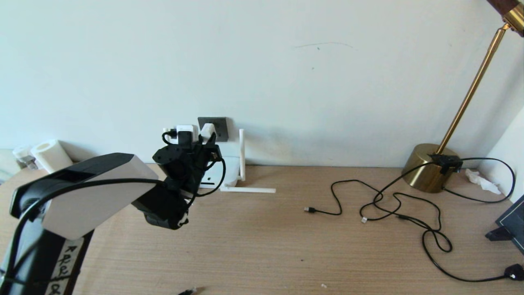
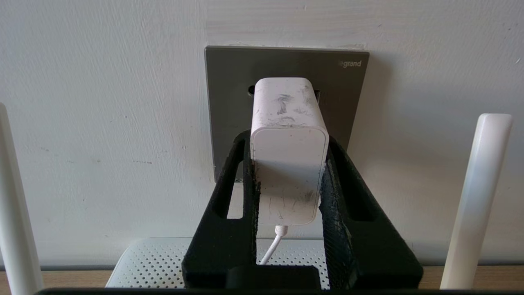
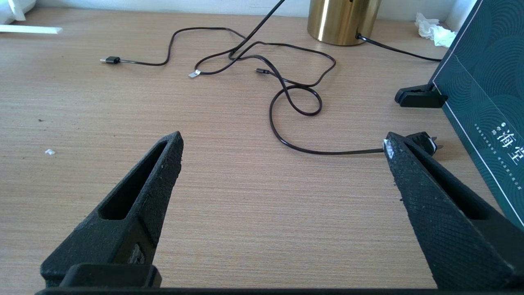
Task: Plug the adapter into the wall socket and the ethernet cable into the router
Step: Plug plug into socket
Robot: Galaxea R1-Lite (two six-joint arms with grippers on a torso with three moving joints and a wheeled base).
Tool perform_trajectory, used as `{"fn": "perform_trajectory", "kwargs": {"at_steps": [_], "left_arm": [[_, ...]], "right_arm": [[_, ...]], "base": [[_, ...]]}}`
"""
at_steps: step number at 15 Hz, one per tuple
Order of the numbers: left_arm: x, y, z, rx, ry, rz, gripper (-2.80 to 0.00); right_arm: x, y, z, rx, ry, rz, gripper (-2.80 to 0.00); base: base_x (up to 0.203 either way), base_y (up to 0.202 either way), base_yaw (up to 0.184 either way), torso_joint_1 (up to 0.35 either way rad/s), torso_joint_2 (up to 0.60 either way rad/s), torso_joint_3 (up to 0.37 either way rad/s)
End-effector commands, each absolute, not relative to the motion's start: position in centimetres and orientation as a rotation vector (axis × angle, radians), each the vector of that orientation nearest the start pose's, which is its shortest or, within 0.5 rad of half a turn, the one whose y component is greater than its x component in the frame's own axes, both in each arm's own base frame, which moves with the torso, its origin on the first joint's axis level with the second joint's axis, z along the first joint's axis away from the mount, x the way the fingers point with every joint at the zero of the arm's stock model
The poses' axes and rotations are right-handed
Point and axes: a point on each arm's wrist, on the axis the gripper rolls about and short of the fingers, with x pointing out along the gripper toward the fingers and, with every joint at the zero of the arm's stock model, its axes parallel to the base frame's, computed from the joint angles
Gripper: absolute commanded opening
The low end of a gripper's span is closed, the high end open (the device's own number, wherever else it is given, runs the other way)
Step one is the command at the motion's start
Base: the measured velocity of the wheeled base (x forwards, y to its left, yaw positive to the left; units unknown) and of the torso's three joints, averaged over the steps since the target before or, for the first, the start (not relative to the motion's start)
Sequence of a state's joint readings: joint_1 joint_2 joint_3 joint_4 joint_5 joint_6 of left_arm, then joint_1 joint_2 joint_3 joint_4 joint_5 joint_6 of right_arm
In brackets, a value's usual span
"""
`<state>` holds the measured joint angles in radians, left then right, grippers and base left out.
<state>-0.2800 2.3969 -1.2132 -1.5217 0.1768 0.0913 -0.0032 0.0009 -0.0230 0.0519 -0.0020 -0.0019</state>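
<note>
Head view, from the left: the left gripper (image 1: 195, 137) is at the wall, clenched on the adapter (image 2: 288, 151), whose front end is against the wall socket (image 2: 229, 90), above the router (image 2: 151, 262). To seat it well, I'd push straight in, keeping it square to the plate. Farther right, the right gripper (image 3: 282, 143) hangs released over the desk (image 3: 229, 205).

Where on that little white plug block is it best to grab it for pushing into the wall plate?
By its two flat side faces, coming from the cord end. The left claw already grips the adapter this way, leaving its front end free to meet the wall socket; the cord trails back between the fingers.
</note>
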Motion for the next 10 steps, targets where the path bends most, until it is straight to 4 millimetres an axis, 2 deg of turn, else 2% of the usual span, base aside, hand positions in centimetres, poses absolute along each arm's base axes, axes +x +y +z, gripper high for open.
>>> {"fn": "perform_trajectory", "kwargs": {"at_steps": [1,10], "left_arm": [[43.67,-12.03,10.30,0.014,-0.338,-0.083,-2.80],[43.74,-11.76,10.29,0.028,-0.338,-0.073,-2.80]], "right_arm": [[-2.45,0.00,7.65,-0.003,0.031,-0.005,0.00],[-2.45,0.00,7.65,-0.003,0.031,-0.006,0.00]], "base": [[0.000,0.000,0.000,0.000,0.00,0.000],[0.000,0.000,0.000,0.000,0.00,0.000]]}}
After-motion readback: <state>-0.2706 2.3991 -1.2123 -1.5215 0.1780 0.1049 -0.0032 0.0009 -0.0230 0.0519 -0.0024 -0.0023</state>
